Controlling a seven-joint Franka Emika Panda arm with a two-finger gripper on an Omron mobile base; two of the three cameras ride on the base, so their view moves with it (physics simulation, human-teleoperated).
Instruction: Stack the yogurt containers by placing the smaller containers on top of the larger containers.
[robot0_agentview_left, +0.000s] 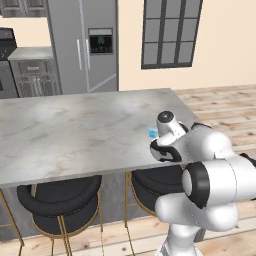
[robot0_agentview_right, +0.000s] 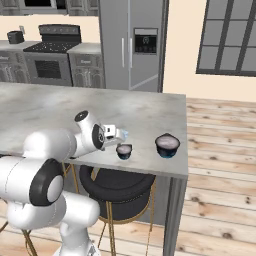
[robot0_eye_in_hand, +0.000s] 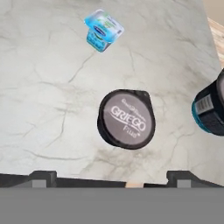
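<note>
So we're parked at the corner of the counter (robot0_agentview_right: 50, 107) with the arm (robot0_agentview_right: 50, 146) folded low and reaching out over the edge, which makes sense since all the yogurts sit near that corner.

There are three tubs here. The big cup (robot0_agentview_right: 167, 145), dark with a pale top and a teal base, stands off to the right near the counter's end, probably the base for a stack. The Griego cup (robot0_eye_in_hand: 127, 119), dark and noticeably narrower, stands upright between it and the hand. The blue cup (robot0_eye_in_hand: 103, 29) sits farther back on the marble, tilted-looking from the hand view, well apart from both.

The gripper (robot0_eye_in_hand: 113, 178) hangs above the counter looking down, with the Griego cup almost dead centre ahead of it, so we reckon that's the one being lined up for a grab. The fingers (robot0_eye_in_hand: 43, 177) are spread wide, nothing between them, nothing touched yet. No stacking is done.
</note>
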